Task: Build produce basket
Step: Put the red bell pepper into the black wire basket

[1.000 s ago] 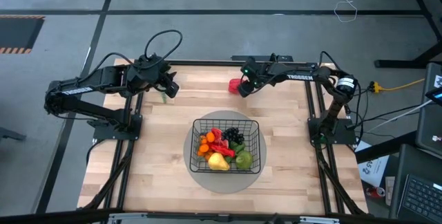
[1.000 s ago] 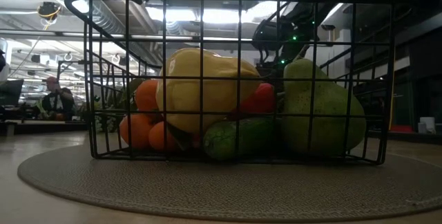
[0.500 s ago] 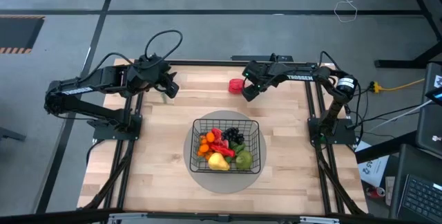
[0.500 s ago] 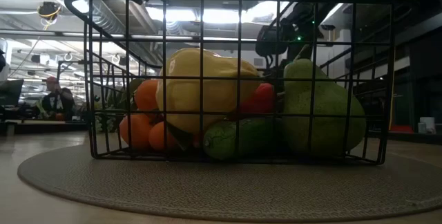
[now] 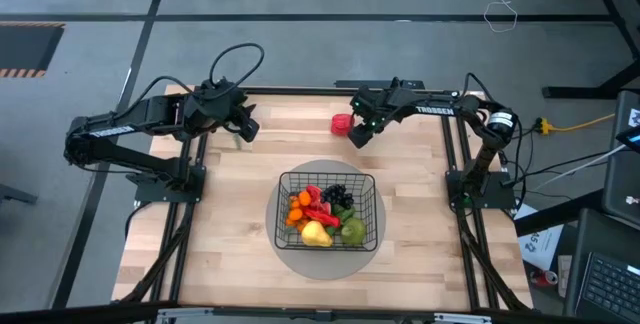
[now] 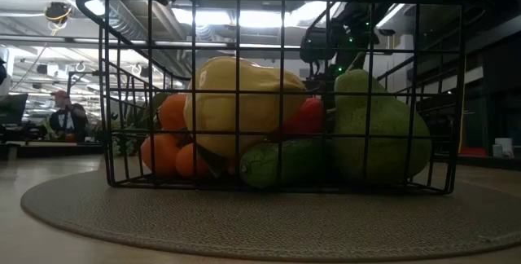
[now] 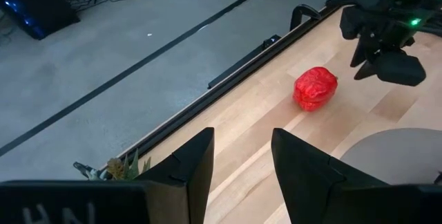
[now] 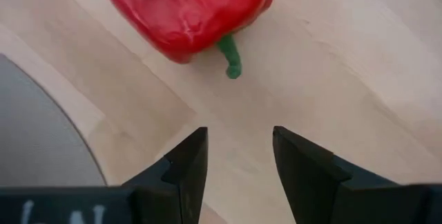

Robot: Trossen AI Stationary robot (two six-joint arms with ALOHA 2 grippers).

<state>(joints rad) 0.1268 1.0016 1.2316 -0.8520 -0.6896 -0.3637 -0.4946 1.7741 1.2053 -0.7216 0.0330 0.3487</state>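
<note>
A black wire basket (image 5: 283,177) stands on a grey round mat (image 5: 292,254) at the table's middle. It holds produce: a yellow pepper (image 6: 236,105), a green pear (image 6: 378,129), a cucumber (image 6: 281,162), oranges (image 6: 167,146), dark grapes (image 5: 340,196). A red pepper (image 5: 342,123) lies on its side on the bare wood near the far edge, its green stem (image 8: 231,58) toward my right gripper (image 8: 238,158). That gripper hangs open just right of the pepper, pointing steeply down, touching nothing. My left gripper (image 7: 242,162) waits open at the far left, raised above the table.
A leafy green sprig (image 7: 117,169) lies at the far left edge below my left gripper. Bare wood lies between the pepper and the basket. Beyond the table, seated people show far off in the low view (image 6: 65,117).
My right gripper has tipped, and its fingertips have swung a little off the red pepper toward the table's near side. More of the pepper shows in the high view now. The pepper has stayed where it lay.
</note>
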